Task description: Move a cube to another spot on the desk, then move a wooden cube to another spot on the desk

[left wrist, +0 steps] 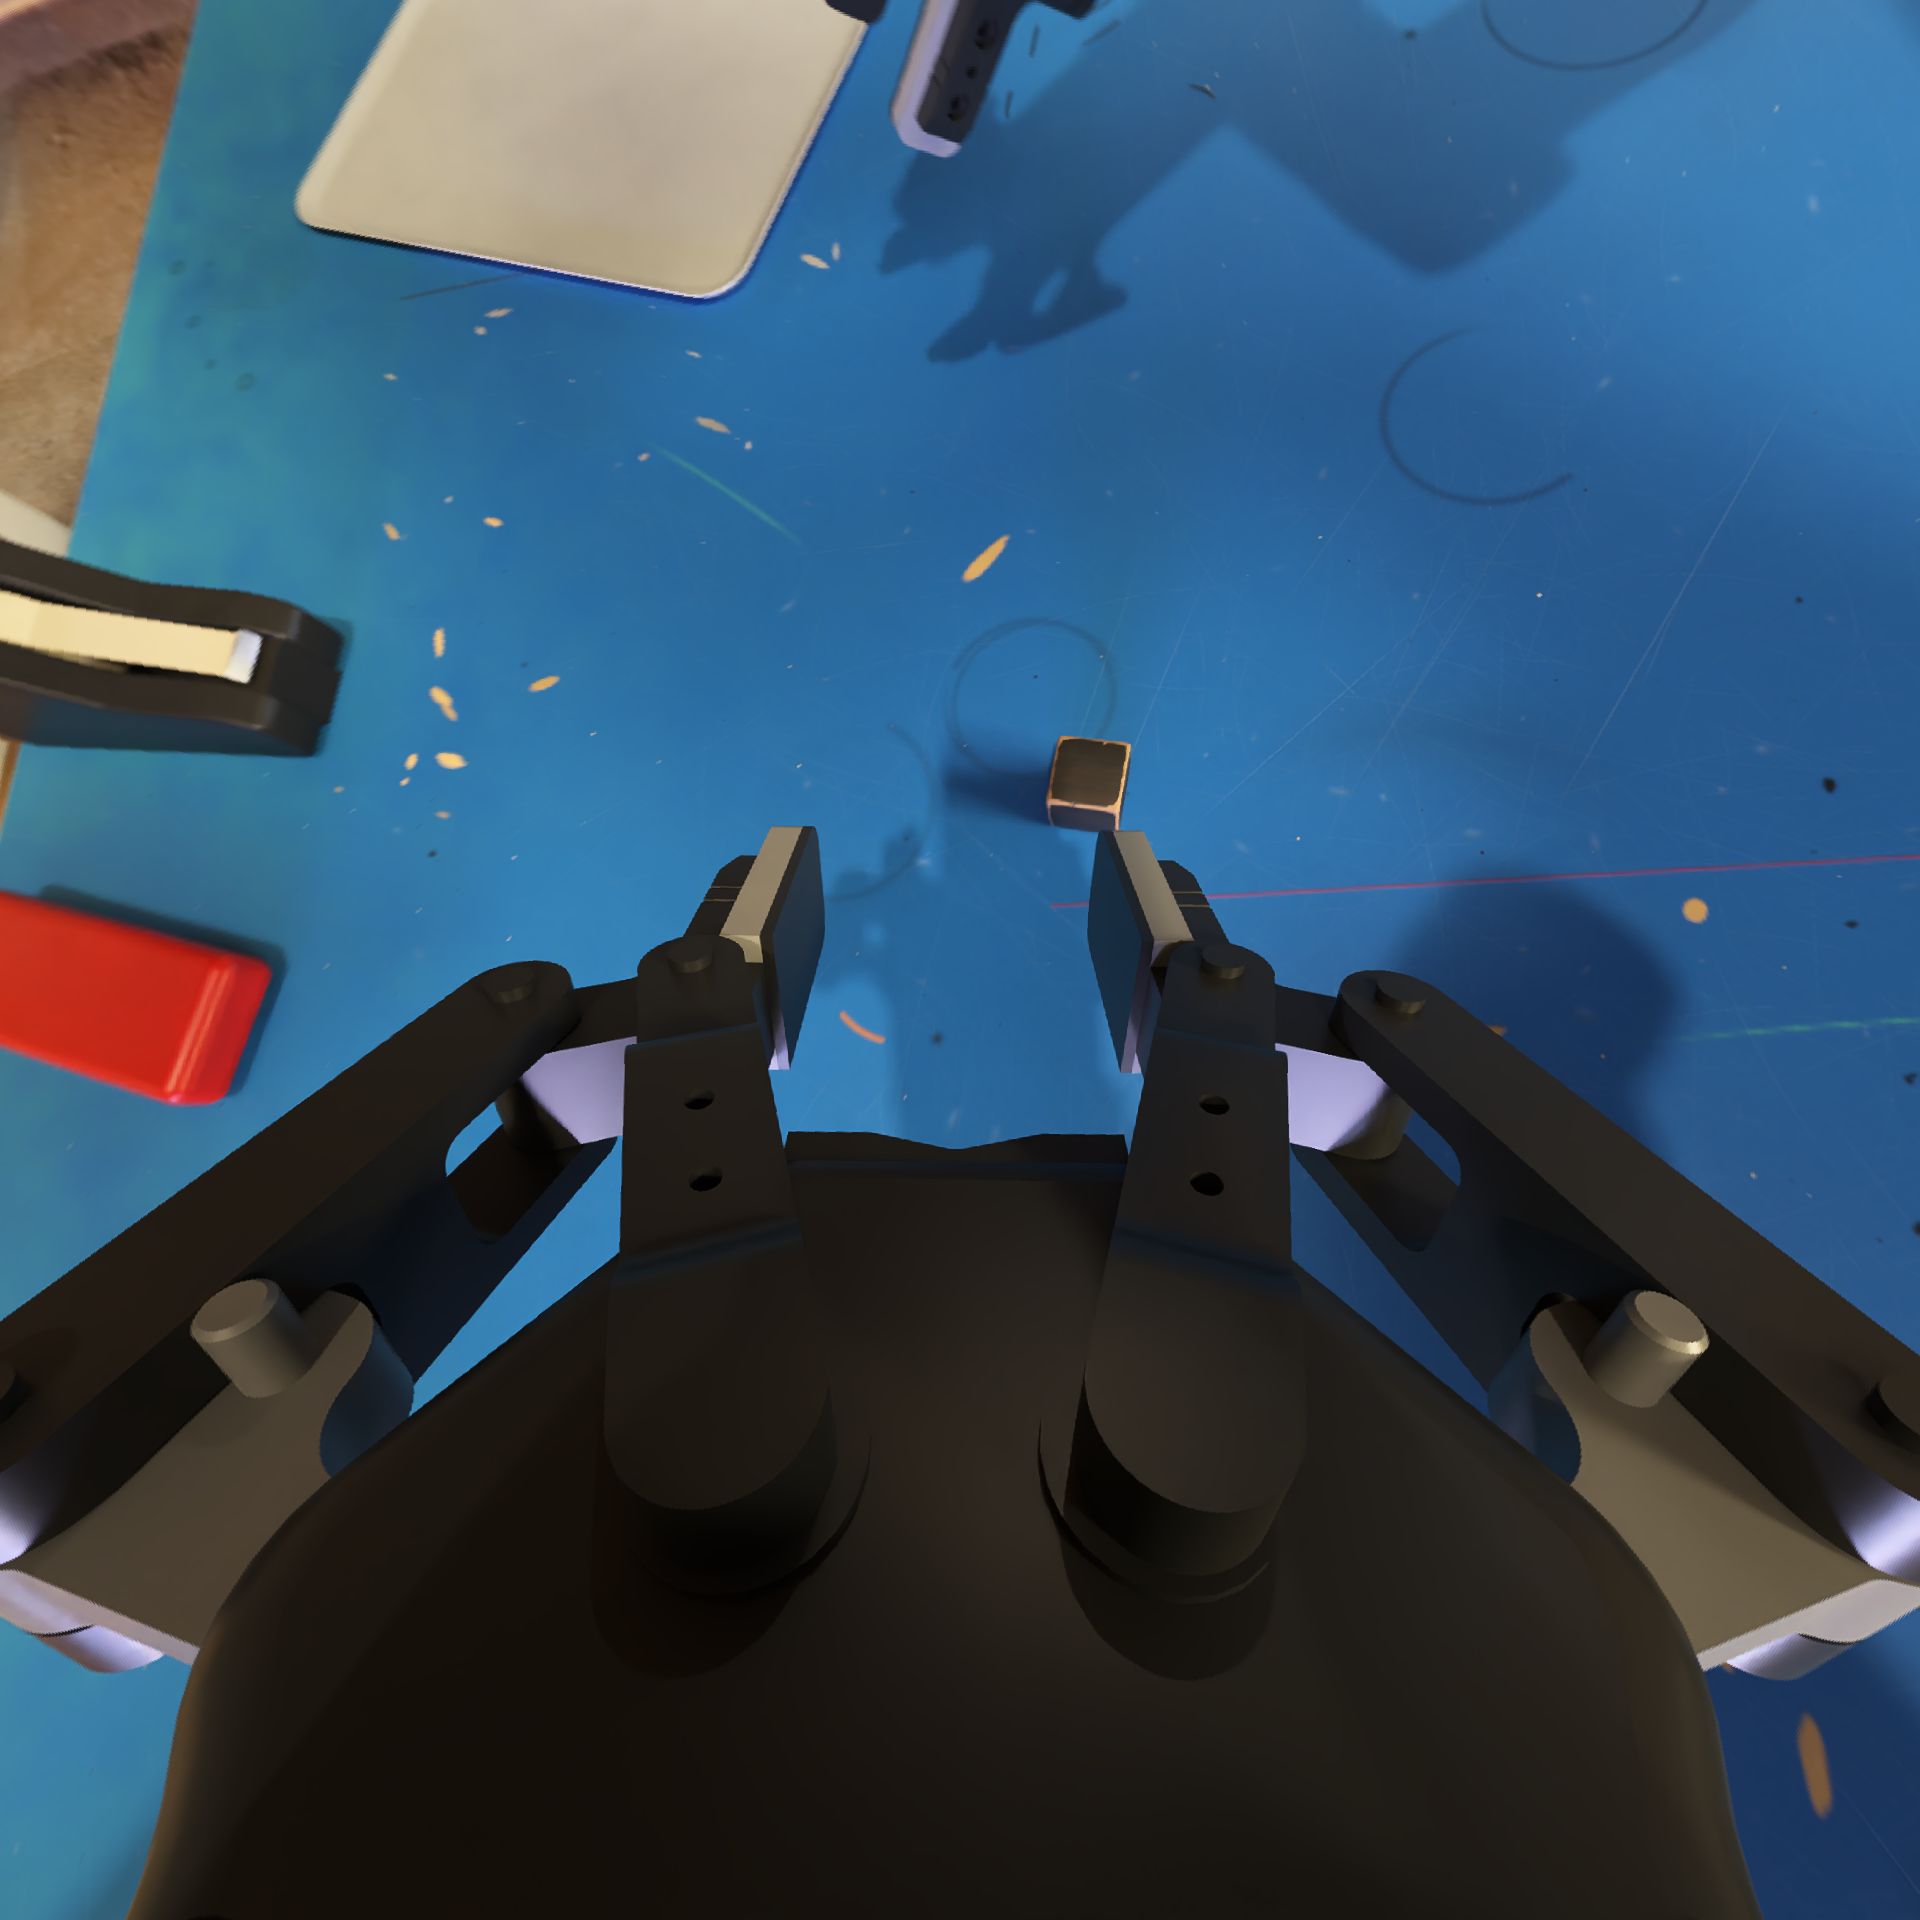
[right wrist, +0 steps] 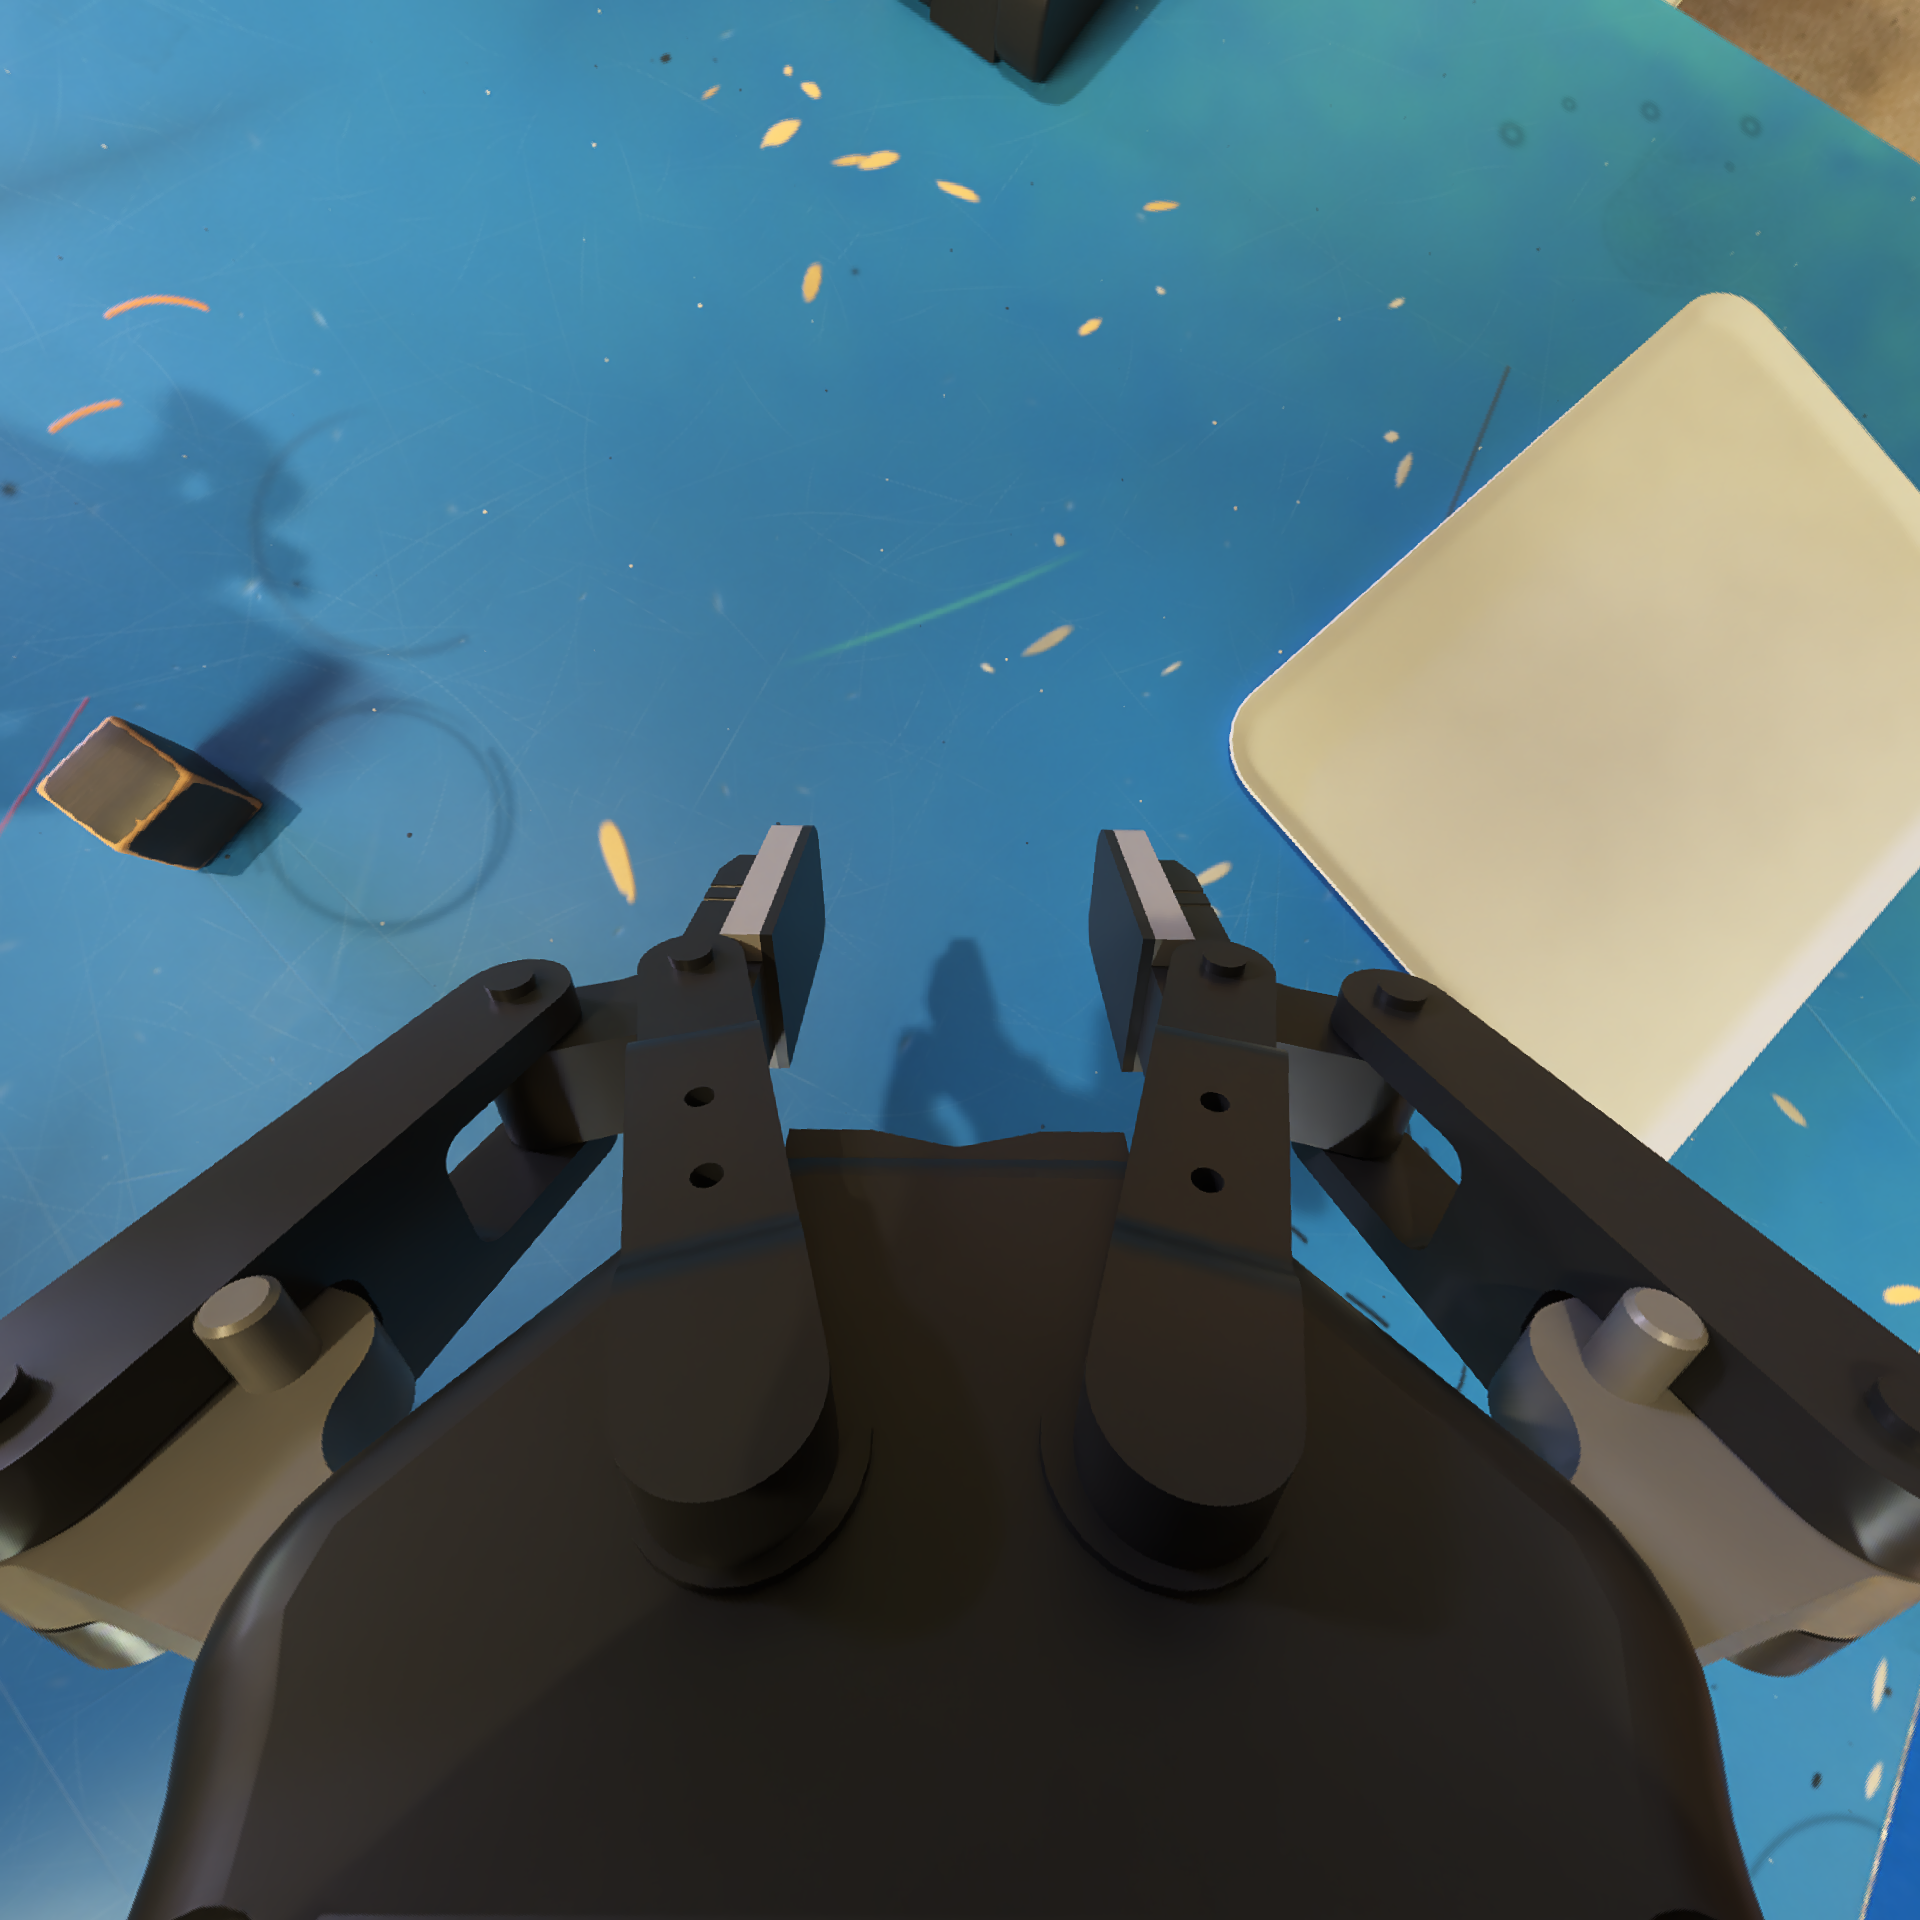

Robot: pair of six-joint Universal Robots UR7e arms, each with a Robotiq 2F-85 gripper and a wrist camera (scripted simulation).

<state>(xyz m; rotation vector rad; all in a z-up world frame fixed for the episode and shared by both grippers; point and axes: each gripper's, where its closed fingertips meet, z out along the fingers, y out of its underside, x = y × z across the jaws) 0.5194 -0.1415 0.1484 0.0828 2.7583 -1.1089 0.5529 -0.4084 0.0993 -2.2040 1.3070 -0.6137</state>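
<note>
We judge the small wooden cube (left wrist: 1087, 784), at one o'clock of our open, empty left gripper (left wrist: 956, 847), light and rigid; we pinch opposite flat faces.

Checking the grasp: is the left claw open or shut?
Open. The left claw has a wide empty gap; the cube sits beyond it.

Scuffed blue desk (left wrist: 1351, 623), brown floor (left wrist: 73, 208).

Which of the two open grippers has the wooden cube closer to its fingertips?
The left gripper: the wooden cube sits just beyond its fingertips, but far aside of the right gripper.
</note>
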